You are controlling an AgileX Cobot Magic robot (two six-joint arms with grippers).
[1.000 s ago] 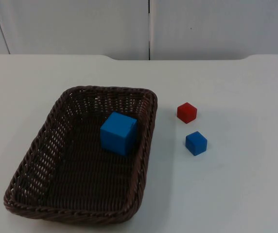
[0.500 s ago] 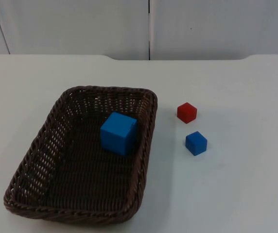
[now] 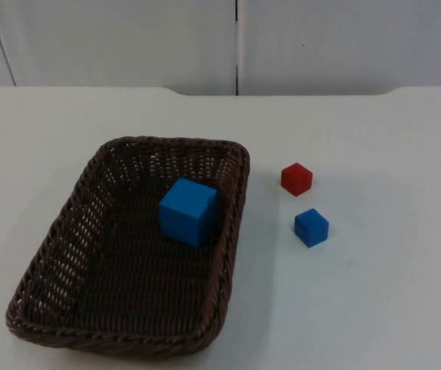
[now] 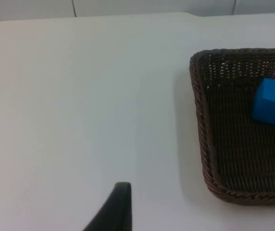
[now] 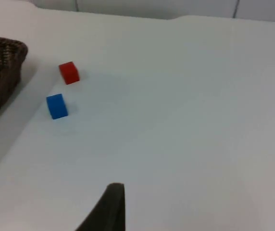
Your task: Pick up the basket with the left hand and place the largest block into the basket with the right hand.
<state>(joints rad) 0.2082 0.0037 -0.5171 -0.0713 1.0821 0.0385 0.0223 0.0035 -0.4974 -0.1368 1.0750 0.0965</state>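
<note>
Largest block lies inside basket, resting on worktop. Task appears complete. Left tool, right tool: both empty.

Left tool; right tool; both aloft

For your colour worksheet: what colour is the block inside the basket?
Blue: the large block in the basket, clearest in the top view.
</note>
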